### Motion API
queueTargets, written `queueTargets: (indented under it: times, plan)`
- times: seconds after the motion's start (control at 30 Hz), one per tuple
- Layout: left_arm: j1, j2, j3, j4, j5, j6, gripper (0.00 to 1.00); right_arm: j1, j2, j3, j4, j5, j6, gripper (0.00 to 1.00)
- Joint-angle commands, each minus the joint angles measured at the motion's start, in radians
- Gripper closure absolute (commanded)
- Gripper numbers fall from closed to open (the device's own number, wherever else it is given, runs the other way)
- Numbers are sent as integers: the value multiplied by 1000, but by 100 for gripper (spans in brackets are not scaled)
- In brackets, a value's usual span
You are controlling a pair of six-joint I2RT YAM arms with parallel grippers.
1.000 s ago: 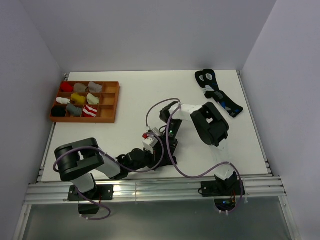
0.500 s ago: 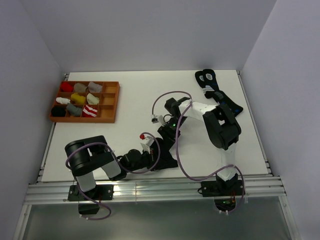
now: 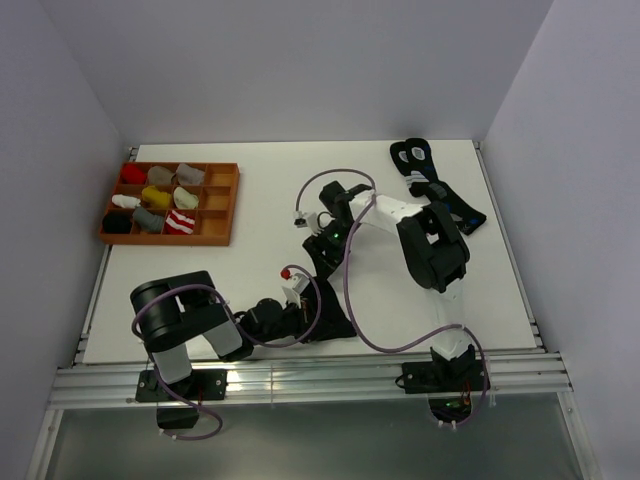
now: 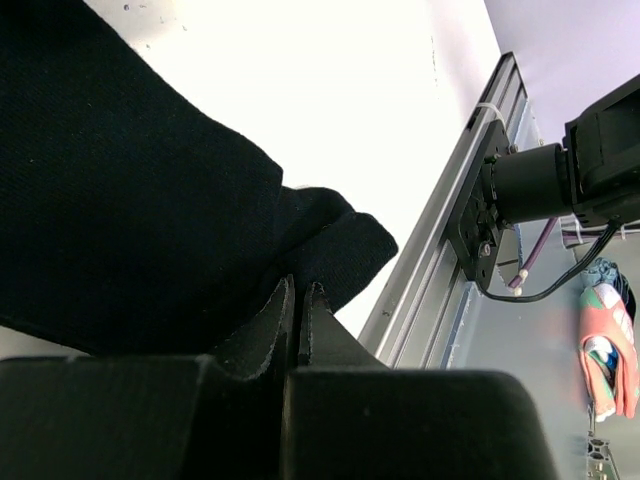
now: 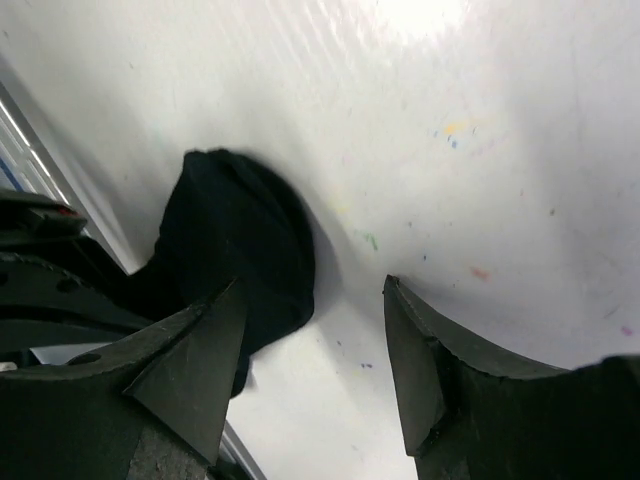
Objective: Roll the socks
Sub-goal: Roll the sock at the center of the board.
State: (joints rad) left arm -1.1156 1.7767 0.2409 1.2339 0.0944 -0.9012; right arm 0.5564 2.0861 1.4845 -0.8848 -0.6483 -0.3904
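- The tray (image 3: pixel 168 239) sits at the far left of the table (image 3: pixel 260 170), with sock bundles (image 3: pixel 155 196) in its left and middle compartments.
- A loose pair of socks (image 3: pixel 436 190) lies at the far right corner.
- The sock (image 4: pixel 130 200) lies near the front edge, about centre, at the left gripper's (image 4: pixel 298 300) tips.
- The right gripper (image 5: pixel 312 290) is just behind that sock, above the table.
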Motion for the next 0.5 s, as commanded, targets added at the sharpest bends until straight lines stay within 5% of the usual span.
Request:
queueTargets:
  times: [0.0,0.47]
  plan:
    - [-3,15,-22,-197,39,33,100,-1,55,54,23,4,2,35]
    - [7,-14,3,-249,51,50,100,37,38,-18,14,10,-31,42]
